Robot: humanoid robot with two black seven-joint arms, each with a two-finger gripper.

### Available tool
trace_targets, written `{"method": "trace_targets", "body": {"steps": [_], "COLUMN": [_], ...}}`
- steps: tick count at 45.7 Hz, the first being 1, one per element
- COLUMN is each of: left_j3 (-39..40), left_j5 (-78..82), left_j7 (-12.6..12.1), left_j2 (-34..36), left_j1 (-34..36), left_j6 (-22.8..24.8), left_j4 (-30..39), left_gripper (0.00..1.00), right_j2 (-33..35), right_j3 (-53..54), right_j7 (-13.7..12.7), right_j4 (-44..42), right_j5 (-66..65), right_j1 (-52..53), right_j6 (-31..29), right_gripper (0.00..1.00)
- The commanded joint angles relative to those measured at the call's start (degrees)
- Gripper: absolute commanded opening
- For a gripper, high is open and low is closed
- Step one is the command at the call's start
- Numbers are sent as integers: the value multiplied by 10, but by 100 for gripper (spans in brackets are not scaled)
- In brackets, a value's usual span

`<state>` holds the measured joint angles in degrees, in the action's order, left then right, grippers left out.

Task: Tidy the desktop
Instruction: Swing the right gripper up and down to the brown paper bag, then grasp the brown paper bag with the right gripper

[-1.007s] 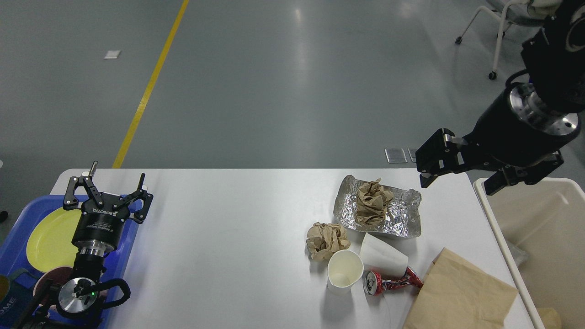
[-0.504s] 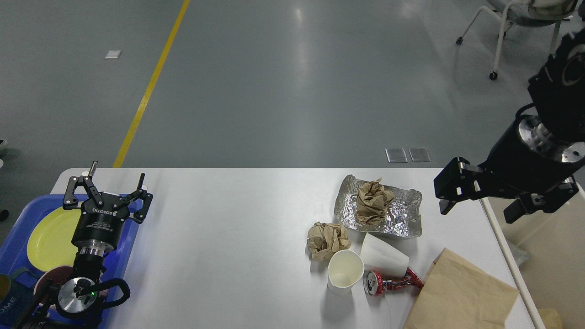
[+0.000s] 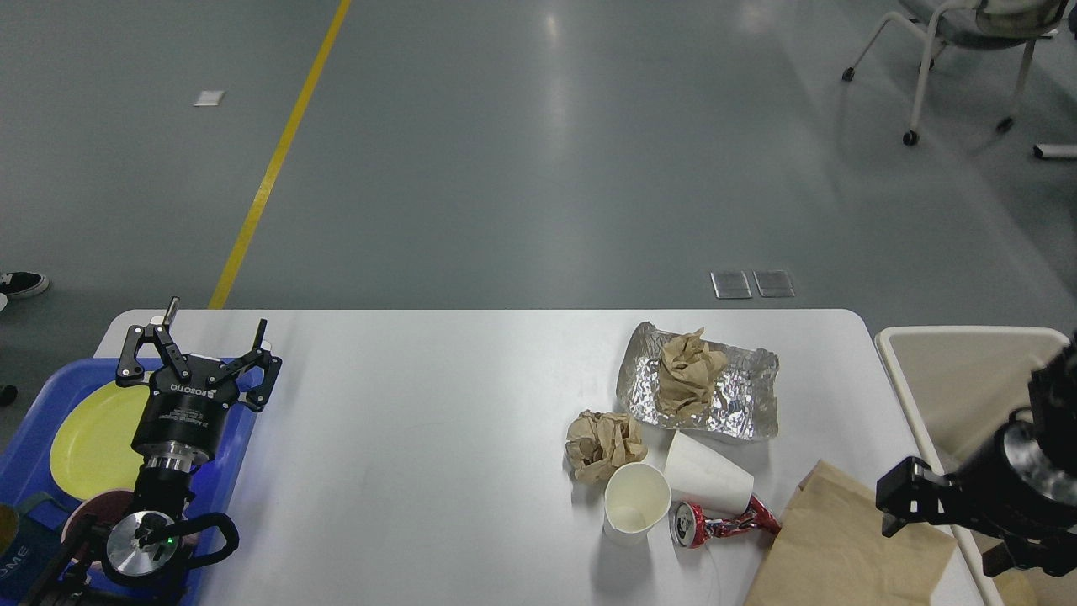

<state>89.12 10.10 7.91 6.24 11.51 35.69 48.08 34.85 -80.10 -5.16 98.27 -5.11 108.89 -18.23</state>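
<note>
The white desktop (image 3: pixel 421 463) holds litter on its right half: a foil tray (image 3: pixel 740 400) with a crumpled brown paper (image 3: pixel 688 370) in it, a brown paper ball (image 3: pixel 602 442), an upright white paper cup (image 3: pixel 635 498), a second white cup (image 3: pixel 705 478) tipped over, a crushed red can (image 3: pixel 715 523) and a flat brown paper bag (image 3: pixel 841 547). My left gripper (image 3: pixel 214 324) is open and empty above the blue tray's right edge. My right gripper (image 3: pixel 904 501) is dark and low at the right, over the paper bag's right edge; I cannot tell its fingers apart.
A cream bin (image 3: pixel 968 370) stands off the table's right end. A blue tray (image 3: pixel 29 471) at the front left holds a yellow plate (image 3: pixel 88 433) and a dark red bowl (image 3: pixel 88 518). A chair (image 3: pixel 951 42) stands far back right.
My right arm has swung down and to the right, from above the table's far right corner to the front right beside the bin. The left arm has not moved.
</note>
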Motion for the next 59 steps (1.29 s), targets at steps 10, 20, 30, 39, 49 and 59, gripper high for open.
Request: {"method": "trace_targets", "body": {"steps": [10,20,30,39,49,59], "left_j3": [0,0,0,0,0,0], "left_j5": [0,-1,0,0,0,0], "left_j7": [0,0,0,0,0,0], "left_j2": [0,0,0,0,0,0], "left_j1": [0,0,0,0,0,0], "left_j6": [0,0,0,0,0,0], "left_j4": [0,0,0,0,0,0], "left_gripper": [96,96,96,96,96,96], "right_j2": [28,54,7,7,-8,-67], "right_j3": [13,77,80,86,142,144], "right_j7": [9,63,62,62,62,62], "right_j4": [-32,-56,-106,-106,-134,-195], "right_j5": [-4,26,28,32,87,87], "right_j1": [-130,-176,-260,-265,-312,-380], "right_j6": [121,128,165,170,175,186], "right_gripper": [93,86,86,86,82,55]}}
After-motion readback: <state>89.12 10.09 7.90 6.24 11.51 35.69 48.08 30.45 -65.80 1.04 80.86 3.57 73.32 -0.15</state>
